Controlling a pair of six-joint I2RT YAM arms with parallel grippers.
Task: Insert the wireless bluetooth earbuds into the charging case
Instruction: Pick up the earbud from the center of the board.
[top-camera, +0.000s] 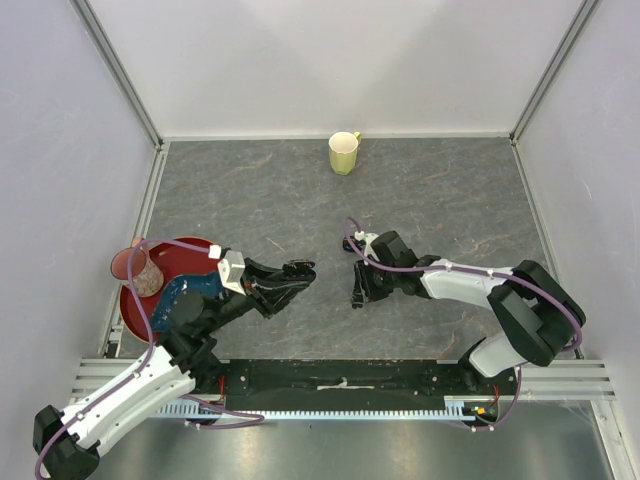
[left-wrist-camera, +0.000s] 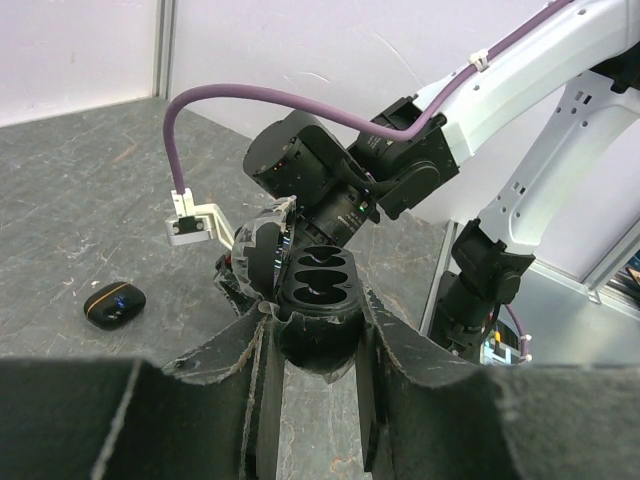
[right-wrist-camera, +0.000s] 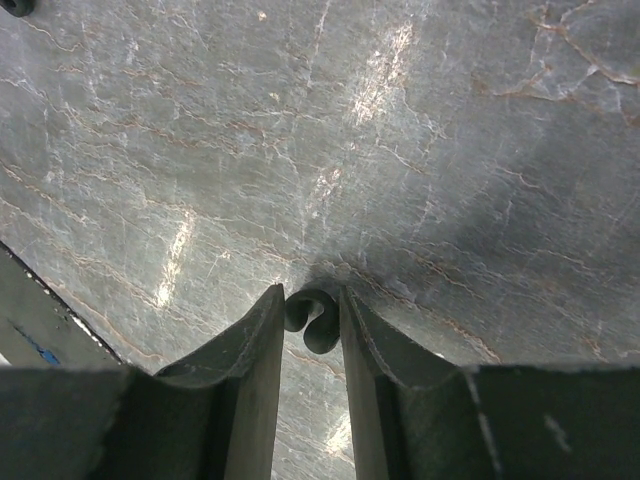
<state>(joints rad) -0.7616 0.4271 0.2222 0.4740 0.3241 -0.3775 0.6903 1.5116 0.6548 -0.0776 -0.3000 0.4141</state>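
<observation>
Grey marbled tabletop (top-camera: 300, 190), white walls; left claw (left-wrist-camera: 312, 330) gripping charging case (left-wrist-camera: 318, 290), right claw (right-wrist-camera: 312, 325) pinching earbud (right-wrist-camera: 312, 318).

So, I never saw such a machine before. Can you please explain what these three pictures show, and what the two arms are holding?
These are two robot arms fixed at the near edge of a grey table. One picture looks down from above; the other two come from small cameras on the wrists, so each shows its own fingers at the bottom.

The left hand is shut on an open black charging case with two empty sockets. The right hand, pressed down near the table, has a tiny black earbud between its fingers.

Also on the table: a closed black case, a yellow cup far back, and a red plate at the left.
</observation>
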